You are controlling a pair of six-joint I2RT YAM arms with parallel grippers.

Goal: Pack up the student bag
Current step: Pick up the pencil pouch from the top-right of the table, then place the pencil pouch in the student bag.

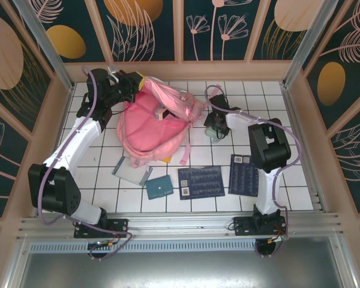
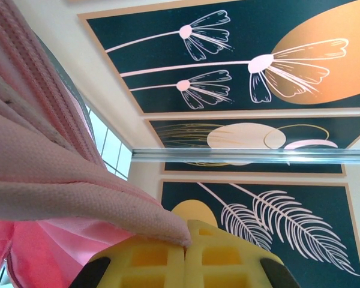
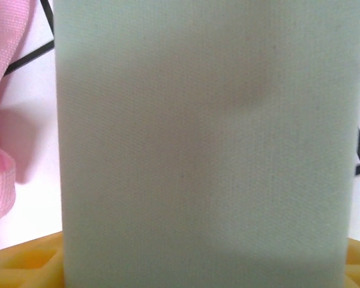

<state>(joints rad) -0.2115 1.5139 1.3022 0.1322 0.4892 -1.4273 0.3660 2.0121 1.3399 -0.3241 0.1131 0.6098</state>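
Observation:
The student bag [image 1: 150,129], a big soft pink backpack, lies on the white tiled table at the back left with its mouth open, facing up. My left gripper [image 1: 134,84] sits at the bag's top edge. In the left wrist view its yellow fingers [image 2: 150,264] are shut on a fold of the pink fabric [image 2: 60,180]. My right gripper [image 1: 216,128] is just right of the bag, closing on a pale grey-green pouch [image 3: 204,132]; yellow fingertips [image 3: 18,264] flank the pouch's sides. A pink strap [image 3: 0,174] lies beside it.
In front of the bag lie a grey notebook [image 1: 132,170], a teal case [image 1: 159,188] and two dark blue printed cards [image 1: 201,182] [image 1: 245,175]. A small beige item [image 1: 161,113] shows on the bag. Wooden walls ring the table.

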